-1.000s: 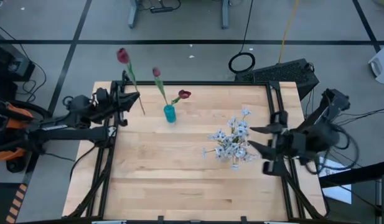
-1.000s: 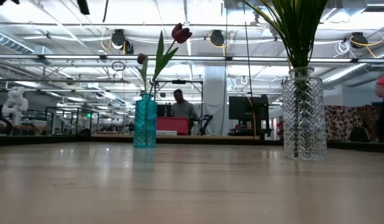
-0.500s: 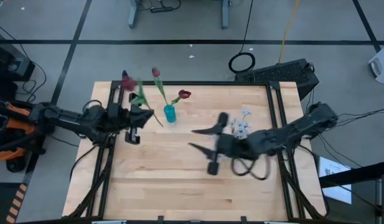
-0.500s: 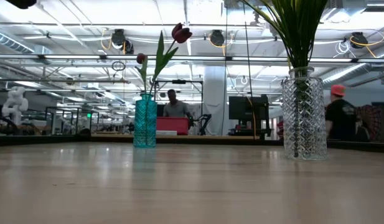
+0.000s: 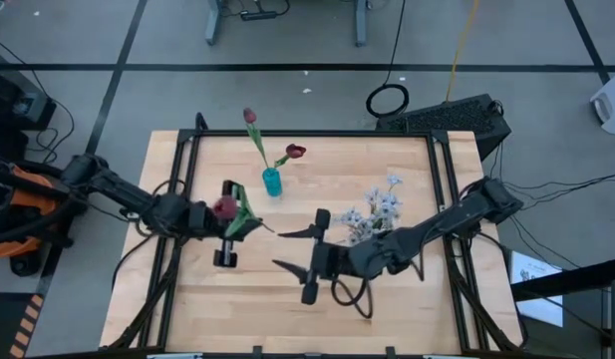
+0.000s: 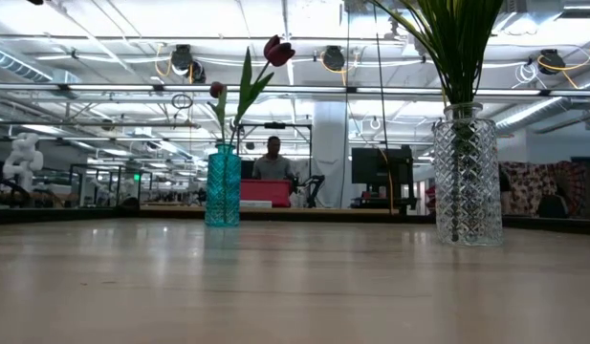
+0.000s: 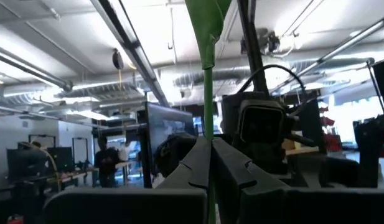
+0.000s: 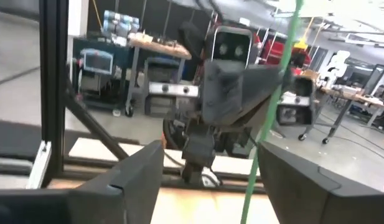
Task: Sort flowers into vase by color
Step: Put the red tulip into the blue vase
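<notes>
My left gripper (image 5: 251, 223) is shut on a red tulip flower (image 5: 224, 207) over the table's left middle. Its green stem (image 7: 207, 93) rises above the fingers. My right gripper (image 5: 284, 249) stands open just to its right, level and facing it. In the right wrist view the stem (image 8: 274, 99) runs close by one finger of that open gripper (image 8: 207, 180). A teal vase (image 5: 272, 182) at the far middle holds two red tulips (image 6: 278, 50). A clear glass vase (image 6: 466, 177) holds white blossoms (image 5: 375, 211) at the right. Neither gripper shows in the low view. My left gripper pinches the tulip's green stem (image 7: 208, 144) between its two fingers. The fingers come from the table's left, slanting upward, and lie across the stem. The flower stands roughly upright above the fingers, clear of the table.
Black frame rails (image 5: 187, 160) run along the table's left and right sides. The bare wooden top (image 5: 287, 319) stretches along the near edge. People stand in the room behind the table (image 6: 273, 158).
My left gripper has carried the tulip from the far left corner toward the table's middle and near side, turning so the flower now stands over the fingers. My right gripper has swept from the right edge toward the left, past the clear vase, up to the held flower.
</notes>
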You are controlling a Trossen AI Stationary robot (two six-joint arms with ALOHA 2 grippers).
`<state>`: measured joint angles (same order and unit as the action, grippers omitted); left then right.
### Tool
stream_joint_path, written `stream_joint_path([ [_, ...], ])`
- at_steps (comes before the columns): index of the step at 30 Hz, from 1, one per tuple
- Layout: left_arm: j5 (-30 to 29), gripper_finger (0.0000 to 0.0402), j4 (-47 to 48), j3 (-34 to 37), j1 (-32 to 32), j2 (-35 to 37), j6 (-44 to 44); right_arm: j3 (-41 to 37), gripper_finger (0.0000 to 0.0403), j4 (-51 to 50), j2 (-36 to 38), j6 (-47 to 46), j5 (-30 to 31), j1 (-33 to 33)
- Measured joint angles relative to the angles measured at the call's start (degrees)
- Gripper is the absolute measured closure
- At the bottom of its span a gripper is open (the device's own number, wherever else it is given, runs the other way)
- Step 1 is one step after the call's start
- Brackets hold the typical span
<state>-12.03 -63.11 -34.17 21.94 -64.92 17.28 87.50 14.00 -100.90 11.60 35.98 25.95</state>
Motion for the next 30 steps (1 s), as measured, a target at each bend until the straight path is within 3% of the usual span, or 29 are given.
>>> stream_joint_path([
  [7, -0.92, 0.0393, -3.00, -1.63, 0.35, -4.38, -0.29, 0.00, 0.0136, 1.40, -1.25, -0.59, 3.72, -1.32],
  [17, 0.56, 0.0393, -3.69, -4.33, 0.35, -8.31, -0.44, 0.00, 0.0165, 0.94, -1.27, -0.02, 4.44, -2.00],
  [21, 1.60, 0.0393, -3.72, -4.35, 0.52, -8.83, -0.44, 0.00, 0.0207, 0.76, -1.27, 0.00, 4.41, -2.03],
  [30, 1.75, 0.0393, -3.69, -4.35, 1.09, -8.84, -0.39, -0.02, 0.0352, -0.96, -1.27, 0.02, 4.23, -2.00],
])
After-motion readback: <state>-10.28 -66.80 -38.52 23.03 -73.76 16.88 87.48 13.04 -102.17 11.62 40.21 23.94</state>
